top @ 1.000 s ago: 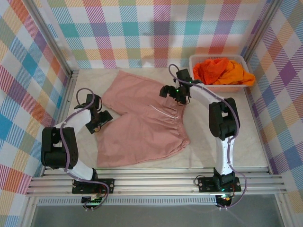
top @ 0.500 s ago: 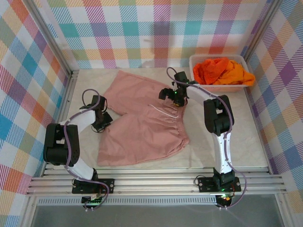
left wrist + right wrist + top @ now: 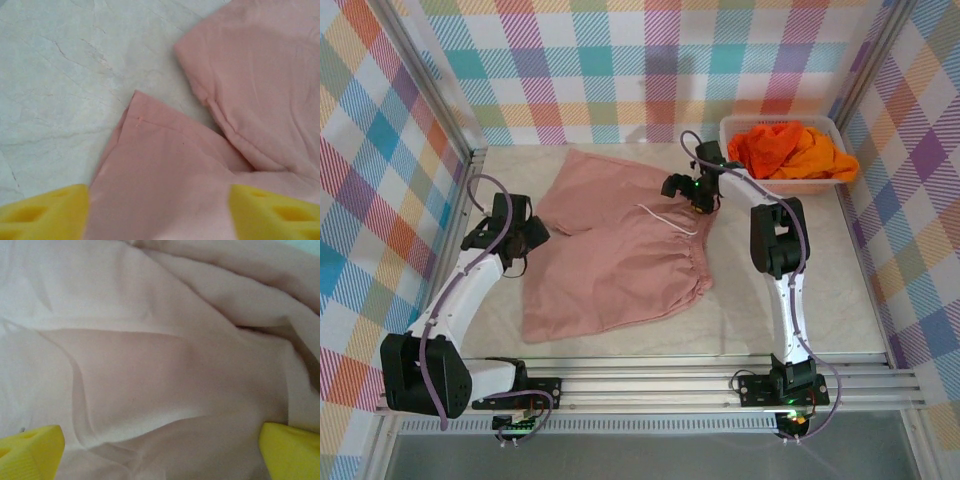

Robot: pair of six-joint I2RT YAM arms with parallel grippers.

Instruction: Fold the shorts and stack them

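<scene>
- Seen from above, the pink shorts (image 3: 620, 260) lie spread flat in the middle of the bench (image 3: 820, 290). The gathered waist is at the 3 o'clock side, and the two legs fan toward 9 and 11 o'clock. Their long axis runs roughly 3 to 9 o'clock.
- The left end effector (image 3: 525, 238) sits at the shorts' 9 o'clock edge, at the notch between the legs. Its yellow fingertips (image 3: 45, 210) are spread wide with pink cloth between them, and they grip nothing.
- The right end effector (image 3: 692, 192) hovers at the waistband's far corner, near 1 o'clock of the shorts, just beside the white drawstring (image 3: 665, 218). Its jaws gape fully and hold nothing.
- Each arm is nearest its own end, so the coming fold likely depends on gripping the leg hem and the waist corner together.
- The orange shorts (image 3: 765, 145) and yellow-orange shorts (image 3: 820, 155) are bunched in the white basket (image 3: 825, 125) at 2 o'clock.
- Hard to make out: whether either end effector touches the cloth, and which fold the right wrist camera shows.
</scene>
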